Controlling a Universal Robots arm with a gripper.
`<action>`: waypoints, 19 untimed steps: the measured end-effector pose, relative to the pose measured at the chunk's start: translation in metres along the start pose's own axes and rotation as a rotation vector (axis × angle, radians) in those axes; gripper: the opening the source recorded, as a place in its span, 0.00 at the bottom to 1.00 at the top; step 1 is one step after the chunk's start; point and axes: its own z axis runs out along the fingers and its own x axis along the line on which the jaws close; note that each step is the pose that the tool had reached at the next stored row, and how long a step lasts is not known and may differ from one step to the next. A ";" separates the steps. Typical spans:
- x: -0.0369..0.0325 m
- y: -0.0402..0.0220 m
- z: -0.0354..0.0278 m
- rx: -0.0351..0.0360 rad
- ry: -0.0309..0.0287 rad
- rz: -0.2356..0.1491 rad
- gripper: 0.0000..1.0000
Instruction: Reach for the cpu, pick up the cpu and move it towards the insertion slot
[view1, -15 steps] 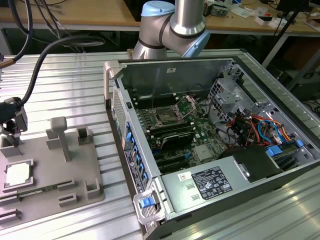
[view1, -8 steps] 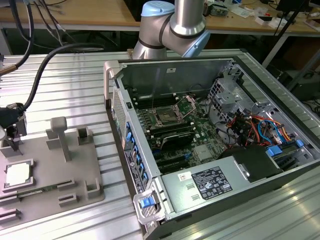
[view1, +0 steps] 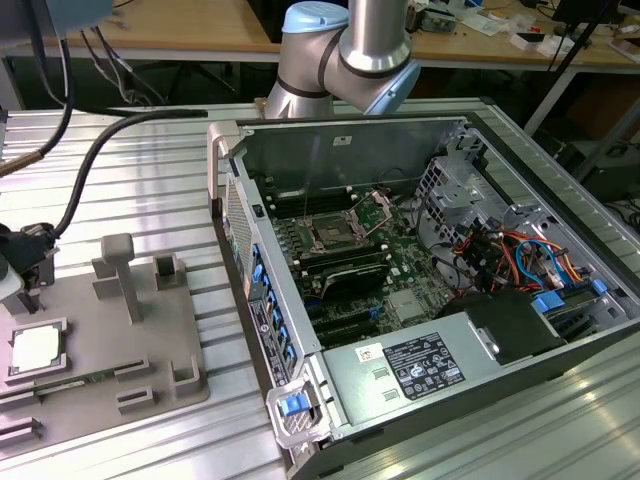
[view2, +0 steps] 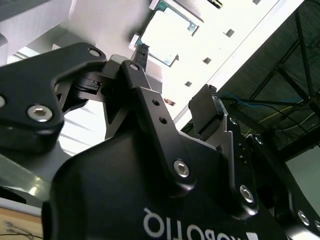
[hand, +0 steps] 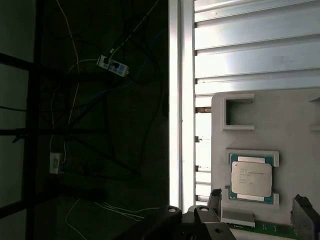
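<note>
- As I look on, the black two-fingered claw (hand: 257, 202) stands released in the first wrist view, its fingers (hand: 215, 197) spread apart and holding nothing. In the exterior view it hangs at about nine o'clock.
- The small flat square cpu (hand: 251, 179), with a silvery metal top and a thin green rim, lies flat in a raised pocket of the grey plastic fixture plate (view1: 150, 375). That puts it at about eight o'clock in the exterior view. The claw sits just over it, and I judge the two to be apart.
- The insertion slot (view1: 330, 235), a square silver-framed socket with a dark centre, sits inside the open grey metal computer case (view1: 330, 150). It is well apart from the chip, at roughly two o'clock from it.
- The pocket walls hug the chip closely. A descent that is off-centre could land a fingertip on a wall or on the chip's top instead of beside its edge.
- The chip looks thin and smooth. An uneven squeeze could tilt it or pop it out of the pocket.
- The case's perforated side wall (view1: 240, 230) stands between the fixture and the socket, so a low carry could clip it.
- The thick black cable (view1: 85, 175) looping at ten o'clock might drag on the arm during a sideways move.
</note>
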 end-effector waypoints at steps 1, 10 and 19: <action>0.0000 -0.0001 0.0026 0.0000 0.0000 0.000 0.61; 0.0000 -0.0003 0.0077 0.0001 0.0000 0.000 0.61; 0.0000 -0.0003 0.0079 0.0001 0.0000 0.000 0.61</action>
